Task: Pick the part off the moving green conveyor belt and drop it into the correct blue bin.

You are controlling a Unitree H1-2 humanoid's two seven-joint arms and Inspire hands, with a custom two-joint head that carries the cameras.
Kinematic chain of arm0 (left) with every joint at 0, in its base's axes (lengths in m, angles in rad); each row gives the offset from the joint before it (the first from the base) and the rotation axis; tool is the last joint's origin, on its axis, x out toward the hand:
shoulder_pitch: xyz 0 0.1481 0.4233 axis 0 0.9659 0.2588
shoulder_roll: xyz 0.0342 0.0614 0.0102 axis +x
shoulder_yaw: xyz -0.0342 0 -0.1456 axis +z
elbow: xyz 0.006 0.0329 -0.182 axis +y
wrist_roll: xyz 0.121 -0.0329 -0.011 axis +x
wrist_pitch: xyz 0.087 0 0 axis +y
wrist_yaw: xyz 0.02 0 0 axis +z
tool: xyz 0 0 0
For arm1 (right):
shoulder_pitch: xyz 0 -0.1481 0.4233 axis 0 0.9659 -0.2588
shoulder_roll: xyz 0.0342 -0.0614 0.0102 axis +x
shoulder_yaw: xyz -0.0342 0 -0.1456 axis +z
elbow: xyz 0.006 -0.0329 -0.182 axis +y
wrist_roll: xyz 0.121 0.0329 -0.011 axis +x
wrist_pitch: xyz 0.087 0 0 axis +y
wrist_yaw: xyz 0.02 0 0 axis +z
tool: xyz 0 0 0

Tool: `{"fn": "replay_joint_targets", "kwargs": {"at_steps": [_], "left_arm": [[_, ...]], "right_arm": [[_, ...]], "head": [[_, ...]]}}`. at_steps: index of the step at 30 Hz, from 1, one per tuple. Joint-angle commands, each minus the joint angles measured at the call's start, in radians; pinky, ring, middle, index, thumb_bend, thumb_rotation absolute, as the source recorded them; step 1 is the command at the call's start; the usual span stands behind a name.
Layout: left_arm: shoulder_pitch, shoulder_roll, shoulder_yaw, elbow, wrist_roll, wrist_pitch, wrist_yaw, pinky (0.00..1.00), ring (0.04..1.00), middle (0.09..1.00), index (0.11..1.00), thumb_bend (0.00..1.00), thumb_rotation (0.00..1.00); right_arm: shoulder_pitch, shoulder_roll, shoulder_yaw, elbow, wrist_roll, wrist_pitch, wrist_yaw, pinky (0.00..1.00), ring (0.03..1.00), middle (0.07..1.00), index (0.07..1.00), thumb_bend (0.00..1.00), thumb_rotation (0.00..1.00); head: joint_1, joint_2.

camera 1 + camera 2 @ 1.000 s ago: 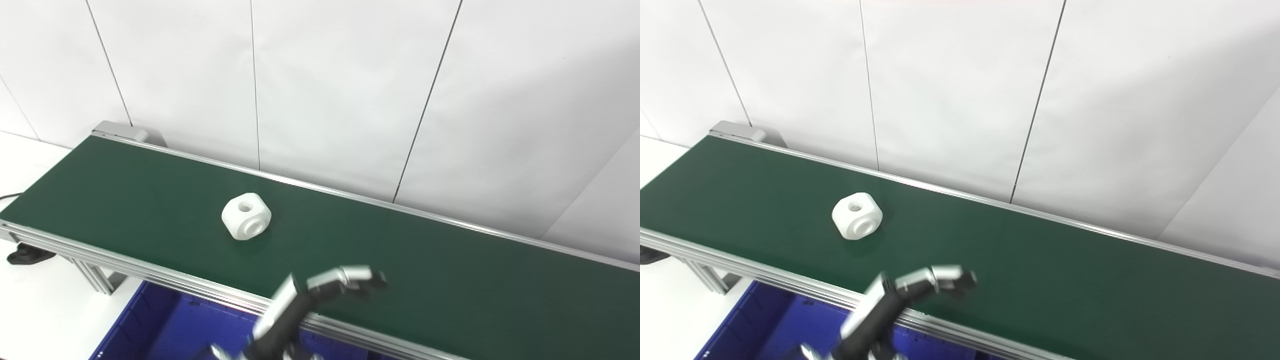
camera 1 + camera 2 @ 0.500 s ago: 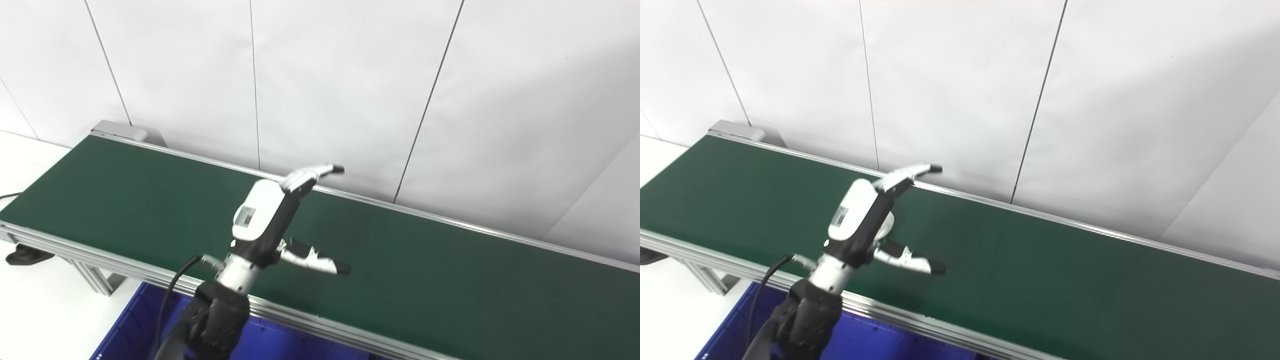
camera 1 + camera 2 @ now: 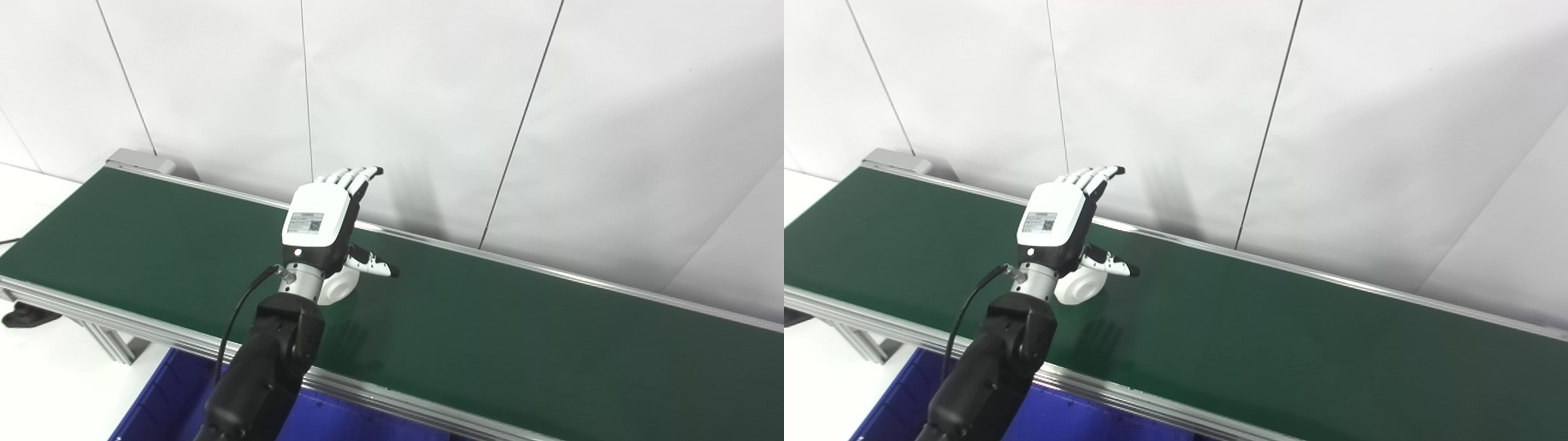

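The white part (image 3: 340, 288) is a rounded block with a round bore, lying on the green conveyor belt (image 3: 520, 324). Only its right edge shows; the rest is hidden behind my left wrist. My left hand (image 3: 321, 220) hovers over it, back toward the camera, fingers stretched straight up and away, thumb (image 3: 1111, 264) sticking out to the right above the part. The hand is open and holds nothing. In the right eye view the part (image 3: 1082, 288) peeks out just below the thumb. My right hand is out of view.
A blue bin (image 3: 160, 404) sits below the belt's near aluminium rail (image 3: 392, 401), at the bottom left. A white panelled wall runs close behind the belt's far rail. The belt's end housing (image 3: 138, 162) is at the far left.
My left hand has come up from the near rail, spread its fingers and moved out over the belt until it covers the part. The part has drifted a little to the right.
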Motion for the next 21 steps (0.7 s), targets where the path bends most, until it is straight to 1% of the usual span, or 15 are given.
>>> {"fn": "replay_joint_targets", "kwargs": {"at_steps": [1,4,7,10,13,16,18,21], "left_arm": [[-0.054,-0.012,-0.011,0.024,0.031,0.062,0.042,0.83,0.855,0.853,0.845,1.0,0.34],[-0.073,-0.024,-0.02,0.079,0.03,0.127,0.055,0.85,0.864,0.861,0.843,1.0,0.32],[-0.082,-0.021,-0.029,0.117,0.006,0.149,0.058,0.86,0.877,0.873,0.849,1.0,0.3],[-0.089,-0.007,-0.044,0.147,-0.002,0.161,0.037,0.86,0.886,0.883,0.858,1.0,0.31],[-0.086,0.004,-0.063,0.164,-0.019,0.173,-0.001,0.86,0.896,0.89,0.868,1.0,0.34],[-0.08,0.009,-0.079,0.164,-0.038,0.188,-0.023,0.88,0.901,0.893,0.875,1.0,0.34],[-0.075,0.012,-0.093,0.16,-0.046,0.209,-0.06,0.89,0.908,0.9,0.882,1.0,0.35],[-0.068,0.016,-0.112,0.155,-0.051,0.231,-0.085,0.87,0.896,0.892,0.877,1.0,0.36]], "right_arm": [[-0.001,0.007,-0.01,-0.015,0.01,-0.047,0.014,1.0,1.0,1.0,1.0,0.86,0.91],[-0.001,0.012,-0.012,-0.011,0.004,-0.047,0.014,1.0,1.0,1.0,1.0,0.87,0.91],[0.001,0.013,-0.012,-0.015,0.001,-0.047,0.014,1.0,1.0,1.0,1.0,0.86,0.91],[0.004,0.016,-0.012,-0.018,0.003,-0.047,0.018,1.0,1.0,1.0,1.0,0.86,0.9],[0.002,0.018,-0.012,-0.014,0.01,-0.047,0.028,1.0,1.0,1.0,1.0,0.84,0.9],[0.002,0.019,-0.014,-0.015,0.011,-0.047,0.033,1.0,1.0,1.0,1.0,0.85,0.9],[0.005,0.02,-0.016,-0.018,0.01,-0.047,0.036,1.0,1.0,1.0,1.0,0.86,0.9],[0.009,0.022,-0.019,-0.024,0.006,-0.047,0.037,1.0,1.0,1.0,1.0,0.87,0.9]], "head": [[-0.001,0.002],[-0.005,0.003],[-0.009,0.005],[-0.011,0.008],[-0.014,0.012],[-0.015,0.013],[-0.017,0.018],[-0.019,0.022]]}}
